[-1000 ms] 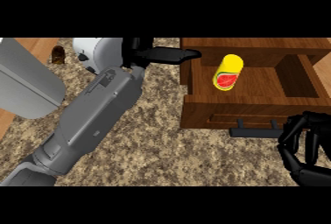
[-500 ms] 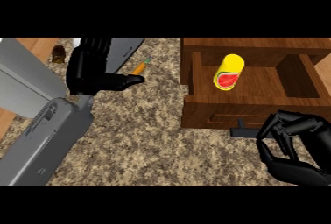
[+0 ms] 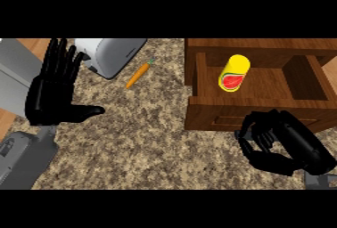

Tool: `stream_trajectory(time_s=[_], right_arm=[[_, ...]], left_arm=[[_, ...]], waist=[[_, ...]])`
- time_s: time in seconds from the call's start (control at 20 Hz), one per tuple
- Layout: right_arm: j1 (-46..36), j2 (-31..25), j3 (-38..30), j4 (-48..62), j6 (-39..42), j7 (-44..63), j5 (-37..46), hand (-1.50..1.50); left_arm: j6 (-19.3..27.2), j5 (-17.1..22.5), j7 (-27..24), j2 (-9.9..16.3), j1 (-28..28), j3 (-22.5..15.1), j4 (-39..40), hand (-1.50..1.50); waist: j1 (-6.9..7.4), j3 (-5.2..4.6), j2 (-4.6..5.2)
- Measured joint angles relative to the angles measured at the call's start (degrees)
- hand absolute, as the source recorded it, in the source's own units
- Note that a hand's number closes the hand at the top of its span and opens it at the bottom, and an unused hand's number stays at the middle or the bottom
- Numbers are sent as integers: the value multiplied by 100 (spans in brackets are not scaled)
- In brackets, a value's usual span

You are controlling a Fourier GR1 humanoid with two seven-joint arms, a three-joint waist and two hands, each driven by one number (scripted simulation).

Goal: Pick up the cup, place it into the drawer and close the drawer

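A yellow cup [image 3: 233, 73] with a red picture on its side stands in the open wooden drawer [image 3: 306, 82] at the upper right. My right hand [image 3: 271, 142] is at the drawer's front panel, low in the view, its fingers curled in front of the handle area, which it hides. Whether the fingers grasp the handle is not visible. My left hand [image 3: 54, 92] is at the left, open and flat, fingers pointing up, thumb out to the right, holding nothing.
An orange carrot [image 3: 137, 76] lies on the speckled counter [image 3: 138, 147] left of the drawer. A silver toaster [image 3: 112, 53] stands at the upper middle-left. A grey appliance [image 3: 16, 67] fills the far left edge.
My left arm has pulled back from the drawer to the left and its hand now stands open, uncovering the carrot and toaster. My right hand has moved left along the drawer's front.
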Motion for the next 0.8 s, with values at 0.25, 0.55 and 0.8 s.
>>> stream_trajectory(time_s=[0.25, 0.55, 0.8], right_arm=[[-215, 152, 476, 996, -557, -516, 1026, -150], [-820, 320, 472, 2546, -988, -991, 1629, -150], [-1424, 627, 521, 3695, -1236, -1031, 2096, -150]], left_arm=[[-242, -93, -116, 113, 613, 189, -292, -150], [-770, -132, -277, 127, 1122, 558, -242, -150], [-1256, -140, -286, 166, 1501, 860, -267, -150]], waist=[[-64, 3, 9], [-104, 3, 18], [-109, 2, 17]])
